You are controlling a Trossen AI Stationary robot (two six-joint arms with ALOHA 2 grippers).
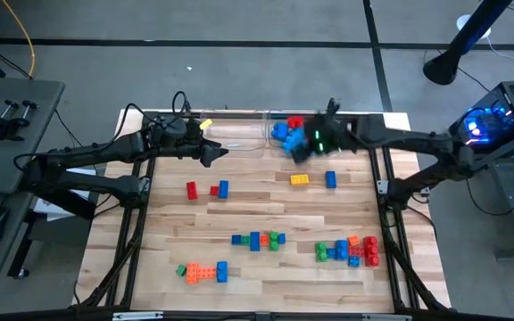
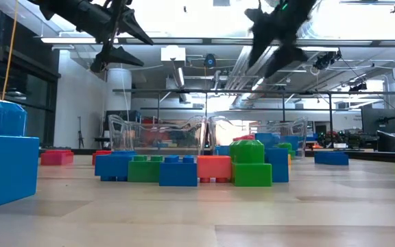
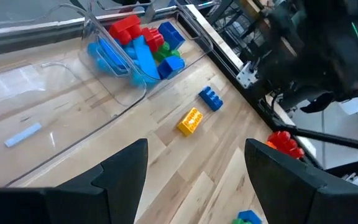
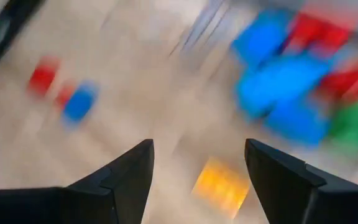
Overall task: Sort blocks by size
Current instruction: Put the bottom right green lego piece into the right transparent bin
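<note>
Hovered high over the table's far edge: right gripper (image 1: 303, 148) at about one o'clock beside the right-hand clear bin (image 3: 114, 65), fingers spread apart and empty, judged to have let a brick fall among the blue, red and green blocks (image 1: 286, 132) heaped there. Waited at eleven o'clock above the left-hand bin (image 1: 236, 135): left gripper (image 1: 211, 152), fingers likewise released with nothing between them, probably parked clear of the other arm's path. Lay nearest, just toward the centre from the full bin: a yellow brick (image 1: 300, 179) and a blue brick (image 1: 330, 179), side by side but apart. Sat at nine o'clock: a red, small red and blue trio (image 1: 207, 189). Stretched near the centre: a blue-and-green row (image 1: 258, 240); at four o'clock a mixed cluster (image 1: 349, 251); at seven o'clock an orange row (image 1: 202, 272). Left plenty of bare wood (image 1: 266, 209) between the groups for a straight descent; tightest room judged along the far edge, where bin walls and both grippers crowded together.
</note>
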